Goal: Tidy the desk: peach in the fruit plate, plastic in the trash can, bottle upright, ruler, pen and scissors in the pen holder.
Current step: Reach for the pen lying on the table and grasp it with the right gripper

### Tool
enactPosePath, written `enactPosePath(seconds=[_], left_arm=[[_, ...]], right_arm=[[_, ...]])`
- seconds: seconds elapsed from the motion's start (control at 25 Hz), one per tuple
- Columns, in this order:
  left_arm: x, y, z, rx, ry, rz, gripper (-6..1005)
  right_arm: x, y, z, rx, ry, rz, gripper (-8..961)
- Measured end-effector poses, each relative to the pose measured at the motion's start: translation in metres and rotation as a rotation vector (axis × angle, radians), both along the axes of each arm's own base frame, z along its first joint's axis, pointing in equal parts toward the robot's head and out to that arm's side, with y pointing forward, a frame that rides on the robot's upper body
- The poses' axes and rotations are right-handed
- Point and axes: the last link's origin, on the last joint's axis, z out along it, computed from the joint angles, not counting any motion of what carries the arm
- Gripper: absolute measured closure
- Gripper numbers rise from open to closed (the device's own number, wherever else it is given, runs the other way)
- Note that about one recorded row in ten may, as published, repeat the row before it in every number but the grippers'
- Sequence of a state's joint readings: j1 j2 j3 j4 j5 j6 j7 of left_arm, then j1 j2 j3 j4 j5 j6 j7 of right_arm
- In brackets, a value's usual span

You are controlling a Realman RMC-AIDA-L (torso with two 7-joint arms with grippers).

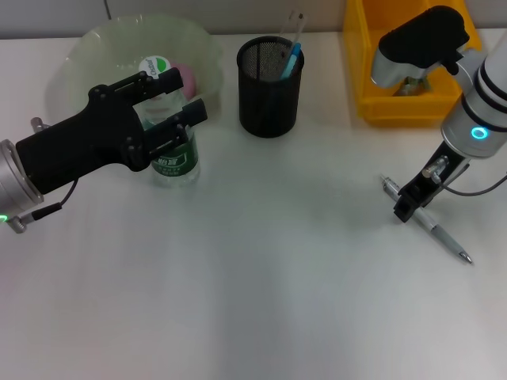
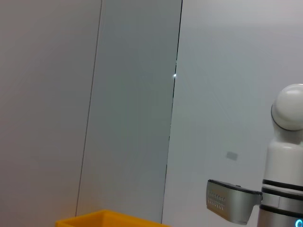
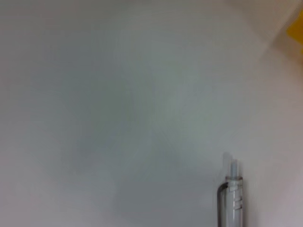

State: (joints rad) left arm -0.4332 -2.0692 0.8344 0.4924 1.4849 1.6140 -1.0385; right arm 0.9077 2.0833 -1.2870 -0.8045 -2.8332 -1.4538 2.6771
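A clear bottle with a green label stands upright on the table in front of the fruit plate. My left gripper reaches in from the left and is shut on the bottle's upper part, one finger on each side. A pink peach lies in the plate behind it. At the right, a silver pen lies flat on the table, and my right gripper sits low over its far end. The right wrist view shows the pen on the bare tabletop. The black mesh pen holder holds a blue-handled item and a clear ruler.
A yellow bin stands at the back right, beside my right arm; its rim and the right arm show in the left wrist view. White tabletop spreads across the front.
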Motion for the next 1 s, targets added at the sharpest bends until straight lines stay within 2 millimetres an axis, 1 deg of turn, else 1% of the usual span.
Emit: enactPosePath(seconds=[0.36, 0.56, 1.0], left_arm=[[-0.0005, -0.0009, 0.0000, -0.001, -0.001, 0.000, 412], [-0.0005, -0.0012, -0.0002, -0.003, 0.000, -0.001, 412], [-0.0015, -0.0028, -0.0001, -0.005, -0.002, 0.000, 413]], right_arm=[[0.0017, -0.0013, -0.0004, -0.005, -0.001, -0.007, 644], [0.0046, -0.0032, -0.0024, -0.013, -0.005, -0.019, 640], [0.0035, -0.0047, -0.0053, -0.025, -0.018, -0.005, 645]])
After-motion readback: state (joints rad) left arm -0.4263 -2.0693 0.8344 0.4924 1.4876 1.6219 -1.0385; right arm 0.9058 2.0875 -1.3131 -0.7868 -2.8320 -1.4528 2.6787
